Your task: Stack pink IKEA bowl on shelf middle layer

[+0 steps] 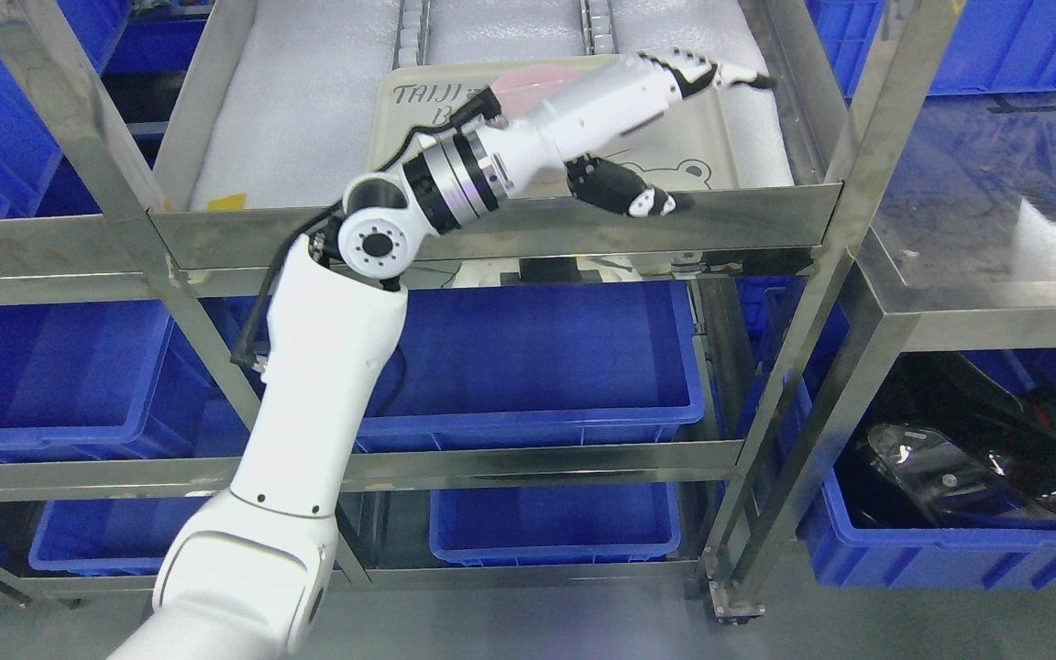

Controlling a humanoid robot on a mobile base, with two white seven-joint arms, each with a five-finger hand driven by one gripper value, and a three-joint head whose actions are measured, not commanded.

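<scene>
**A:** Only the head view to go on. Where is the pink bowl (pixel 528 81)?

**B:** On the shelf (pixel 491 225) at the level the arm has reached into. It sits on a pale tray (pixel 720 151) with printed letters and a bear drawing, near the tray's middle. Only a sliver of pink shows, because the hand crosses in front of it.

**A:** Which hand is that?

**B:** The left hand (pixel 665 119); its arm rises from the lower left, bends at the wrist by the shelf's front rail and runs up and to the right across the tray. The right arm is out of sight.

**A:** Is the hand on the bowl?

**B:** It does not look so. The fingers (pixel 720 71) stretch out straight past the tray's far right corner, the thumb (pixel 624 191) hangs apart below, and nothing sits between them. So the hand is spread and empty.

**A:** Then how does the bowl lie from it?

**B:** Beneath the palm, to the left of the fingertips. The hand itself passes right over the bowl. I judge the hand must draw back leftward before it can close on the rim. Whether a second bowl waits underneath, I cannot tell.
</scene>
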